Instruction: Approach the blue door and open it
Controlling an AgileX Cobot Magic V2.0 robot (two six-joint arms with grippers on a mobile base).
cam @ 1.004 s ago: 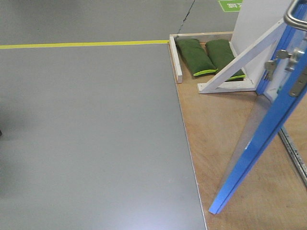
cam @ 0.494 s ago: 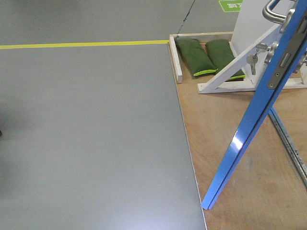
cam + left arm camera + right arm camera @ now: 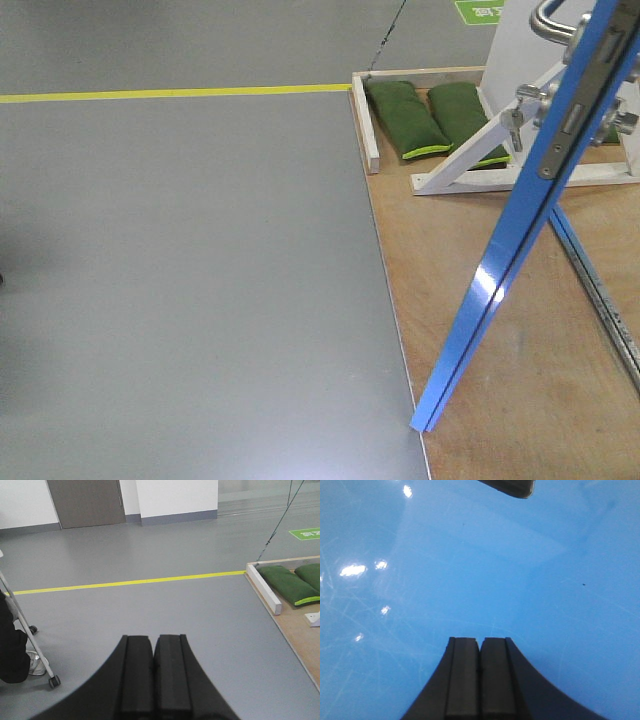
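The blue door (image 3: 505, 255) stands swung out on the right of the front view, seen edge-on, its lower corner near the wooden platform's edge. Its silver lever handle (image 3: 548, 22), a key in the lock (image 3: 513, 118) and the latch plate (image 3: 563, 128) show near the top. In the right wrist view the glossy blue door panel (image 3: 470, 570) fills the picture, and my right gripper (image 3: 480, 641) is shut, empty, close to that panel. My left gripper (image 3: 153, 639) is shut with nothing in it, above the grey floor, away from the door.
A wooden platform (image 3: 470, 300) carries the door's white frame and diagonal brace (image 3: 480, 150), with two green sandbags (image 3: 405, 115) at the back. A yellow floor line (image 3: 170, 94) crosses the grey floor. A wheeled stand (image 3: 30, 640) and a person's dark leg are at the left.
The blue door has swung further out to the left; its lower corner moved left and slightly up toward the platform edge. Handle and lock shifted left in view.
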